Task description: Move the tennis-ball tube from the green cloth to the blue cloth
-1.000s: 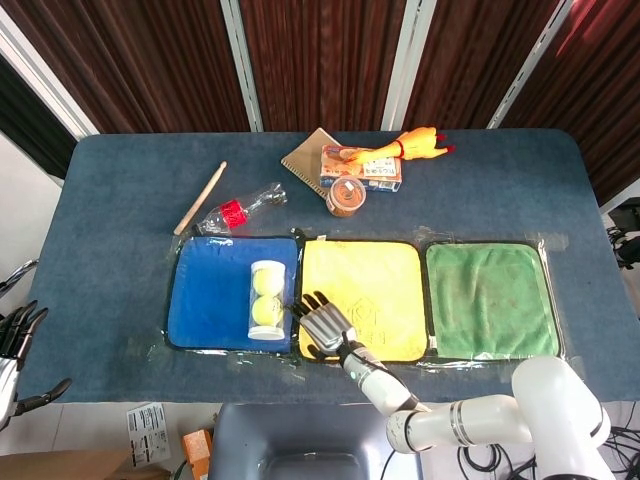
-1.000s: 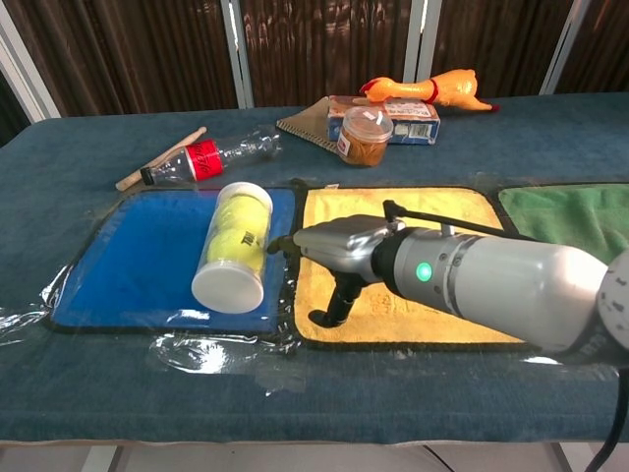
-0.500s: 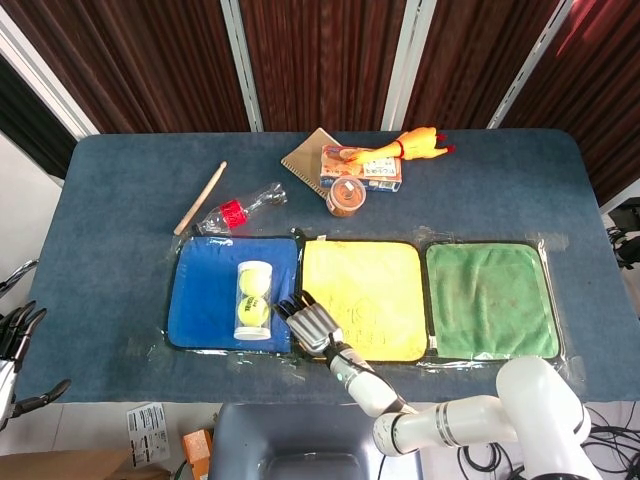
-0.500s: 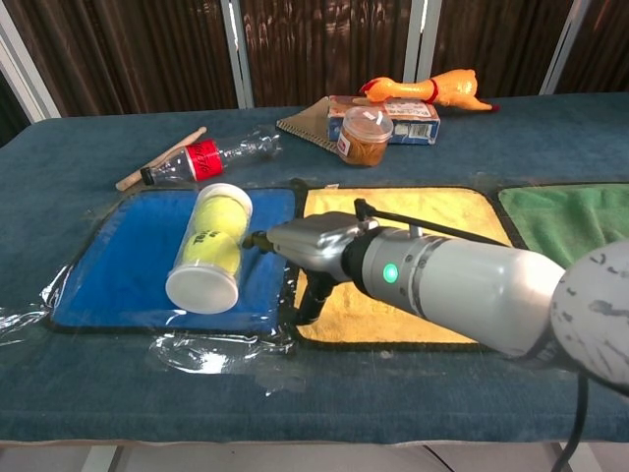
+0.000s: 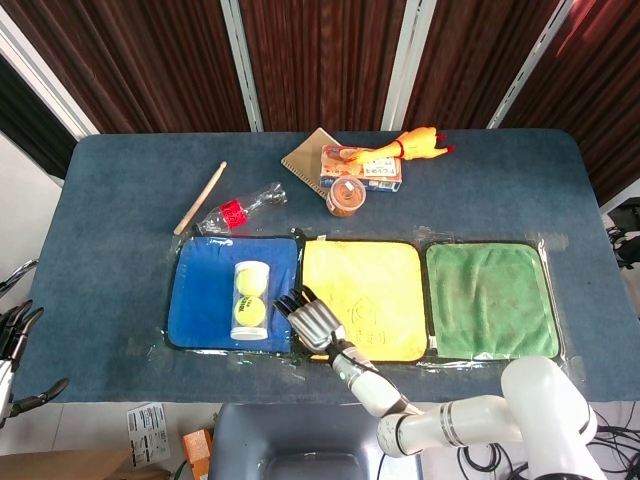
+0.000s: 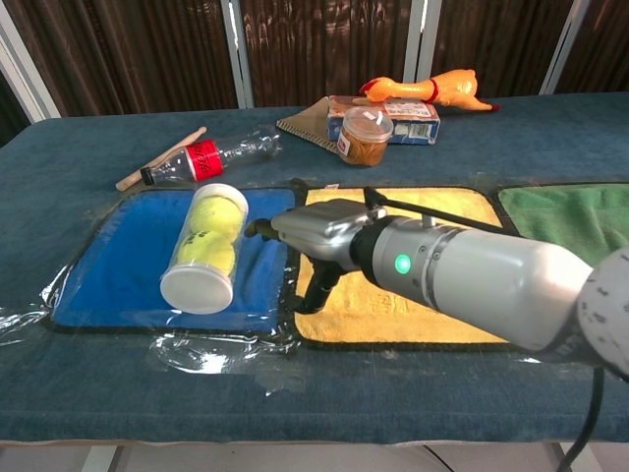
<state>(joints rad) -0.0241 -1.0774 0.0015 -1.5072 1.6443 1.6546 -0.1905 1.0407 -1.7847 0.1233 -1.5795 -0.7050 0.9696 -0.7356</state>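
Tube placement looks all but settled: the tennis-ball tube (image 5: 248, 300) lies on its side in the middle of the blue cloth (image 5: 196, 302), and the green cloth (image 5: 490, 299) at the far end of the row carries nothing. The right hand (image 5: 311, 319) hovers over the seam between the blue cloth and the yellow cloth (image 5: 375, 280), fingers spread and holding nothing, just beside the tube without touching it in either view.

To finish well, I judge the hand should draw back and up, away from the tube, not sweep sideways; a round tube on its side rolls at the slightest nudge, and the loose plastic film (image 6: 211, 349) under the cloths could drag with a brushing finger.

Compared with a second ago, the tube has rolled from the blue cloth's right edge toward its centre, and the right hand has followed it leftward, still partly over the yellow cloth.

The left hand (image 5: 14, 345) hangs off the tabletop's (image 5: 120, 200) left edge; it is spread open.
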